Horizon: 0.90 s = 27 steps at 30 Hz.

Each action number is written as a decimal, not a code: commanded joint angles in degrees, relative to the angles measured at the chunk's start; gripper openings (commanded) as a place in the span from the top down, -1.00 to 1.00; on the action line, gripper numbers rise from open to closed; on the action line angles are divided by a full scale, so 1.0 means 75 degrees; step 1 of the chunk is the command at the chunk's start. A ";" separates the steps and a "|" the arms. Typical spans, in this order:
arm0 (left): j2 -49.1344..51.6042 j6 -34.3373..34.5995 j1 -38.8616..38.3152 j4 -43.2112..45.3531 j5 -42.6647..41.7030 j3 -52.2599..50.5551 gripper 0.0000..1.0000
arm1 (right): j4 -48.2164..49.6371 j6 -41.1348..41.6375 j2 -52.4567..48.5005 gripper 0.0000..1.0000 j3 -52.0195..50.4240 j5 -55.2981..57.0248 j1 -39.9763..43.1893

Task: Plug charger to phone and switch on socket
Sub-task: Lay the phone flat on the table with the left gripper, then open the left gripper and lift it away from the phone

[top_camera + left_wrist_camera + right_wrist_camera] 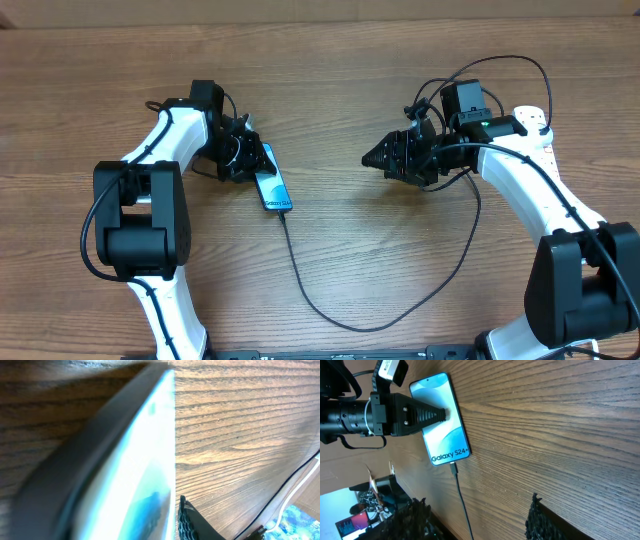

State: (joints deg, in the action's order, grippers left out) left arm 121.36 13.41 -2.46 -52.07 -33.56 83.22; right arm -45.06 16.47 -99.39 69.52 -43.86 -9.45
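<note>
The right gripper, lowest in its wrist view, has its jaws apart and empty. Beyond it, the charger looks plugged into the lower end of the phone. The left gripper touches the phone; whether its jaws grip it, I cannot tell. The socket, upper right overhead, is probably not yet switched on.

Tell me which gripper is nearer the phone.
Left. The left gripper is at the middle of the phone, a finger over its screen; the right gripper hangs well apart.

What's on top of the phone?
The left gripper reaches over the phone's blue screen and hides the part beneath it. The rest shows, with dark words near the end where the black cable goes in.
</note>
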 commanded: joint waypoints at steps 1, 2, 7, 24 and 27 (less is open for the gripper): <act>0.0020 -0.0006 0.0064 0.0015 -0.0070 0.0108 0.38 | 0.0012 -0.0064 0.0026 -0.32 0.0160 0.0044 0.0020; 0.0020 -0.0009 0.0064 0.0017 -0.0070 0.0108 0.37 | 0.0012 -0.0064 0.0026 -0.33 0.0160 0.0044 0.0020; 0.0020 -0.0009 0.0073 0.0032 -0.0067 0.0108 0.29 | 0.0009 -0.0064 0.0026 -0.33 0.0160 0.0044 0.0020; -0.0026 -0.0026 0.0291 -0.0434 0.0341 0.0828 -0.37 | -0.0169 -0.0405 0.0085 -0.15 0.0201 0.0131 0.0026; -0.0087 -0.0245 0.0510 -0.1201 0.0353 0.1781 -0.35 | -0.0379 -0.0440 0.0294 -0.15 0.0294 0.0493 0.0029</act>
State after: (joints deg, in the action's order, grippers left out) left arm 121.45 13.41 -0.99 -57.69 -31.48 88.31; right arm -46.96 14.92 -99.39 69.54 -42.92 -9.45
